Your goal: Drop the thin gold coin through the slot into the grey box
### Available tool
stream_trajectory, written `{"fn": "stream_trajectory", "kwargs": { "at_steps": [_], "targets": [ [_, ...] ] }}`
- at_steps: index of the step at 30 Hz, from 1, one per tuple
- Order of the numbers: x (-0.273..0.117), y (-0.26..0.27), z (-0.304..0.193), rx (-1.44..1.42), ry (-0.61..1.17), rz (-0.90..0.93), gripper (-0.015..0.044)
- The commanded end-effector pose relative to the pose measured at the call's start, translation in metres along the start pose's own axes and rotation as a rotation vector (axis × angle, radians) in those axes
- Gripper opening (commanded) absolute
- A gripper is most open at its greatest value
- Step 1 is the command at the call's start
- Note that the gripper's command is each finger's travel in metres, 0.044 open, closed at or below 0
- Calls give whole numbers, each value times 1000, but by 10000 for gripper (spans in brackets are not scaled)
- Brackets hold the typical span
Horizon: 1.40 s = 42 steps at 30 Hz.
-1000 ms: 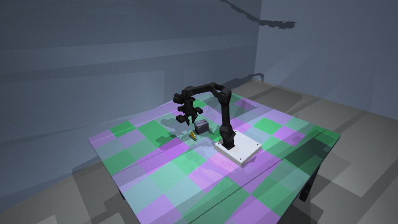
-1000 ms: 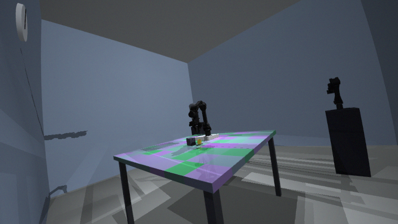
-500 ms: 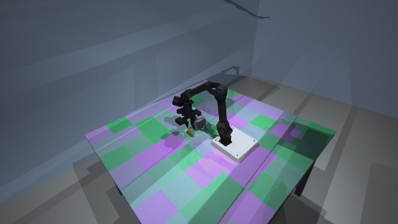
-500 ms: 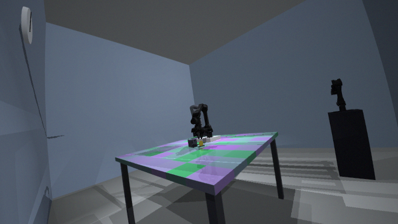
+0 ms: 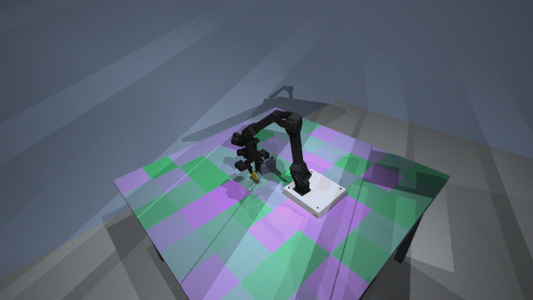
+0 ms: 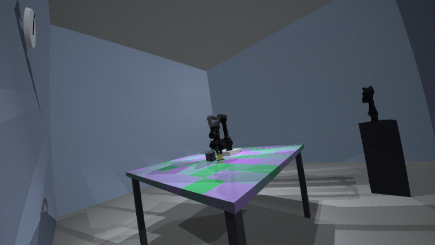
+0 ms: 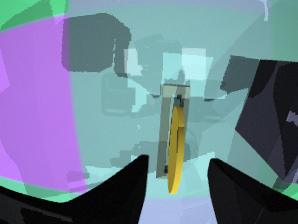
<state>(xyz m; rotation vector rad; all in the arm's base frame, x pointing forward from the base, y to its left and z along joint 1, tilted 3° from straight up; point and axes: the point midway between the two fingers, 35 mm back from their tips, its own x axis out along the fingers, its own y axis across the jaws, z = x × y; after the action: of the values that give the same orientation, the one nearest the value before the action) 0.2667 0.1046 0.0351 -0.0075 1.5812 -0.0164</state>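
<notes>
The gold coin [image 5: 254,176] [image 6: 220,157] [image 7: 176,150] stands on its edge in the shallow holder [image 7: 171,91], which looks narrow and greyish in the wrist view. My gripper [image 5: 254,171] [image 6: 218,154] [image 7: 179,164] is open and points down just above the coin. In the wrist view the coin's near end shows between the two fingertips, with a gap on both sides. The closed grey box [image 5: 268,166] [image 6: 209,156] [image 7: 262,120] stands close beside the holder, on the right in the wrist view. I cannot make out its slot clearly.
The arm's white base plate [image 5: 322,193] [image 6: 232,151] is on the patchwork table [image 5: 275,273] [image 6: 209,185]. Shadows and reflections cross the tabletop around the holder. A second black arm [image 6: 371,105] stands on a dark pedestal [image 6: 384,158] away from the table.
</notes>
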Motion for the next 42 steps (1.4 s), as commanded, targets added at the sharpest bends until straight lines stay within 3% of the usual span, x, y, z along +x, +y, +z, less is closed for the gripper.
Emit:
{"fn": "stream_trajectory", "kwargs": {
  "at_steps": [1,24,30,42],
  "targets": [
    [8,0,-1,-3,7,2,161],
    [42,0,-3,-3,7,2,161],
    [42,0,-3,-3,7,2,3],
    [40,1,-3,-3,7,2,0]
  ]
}}
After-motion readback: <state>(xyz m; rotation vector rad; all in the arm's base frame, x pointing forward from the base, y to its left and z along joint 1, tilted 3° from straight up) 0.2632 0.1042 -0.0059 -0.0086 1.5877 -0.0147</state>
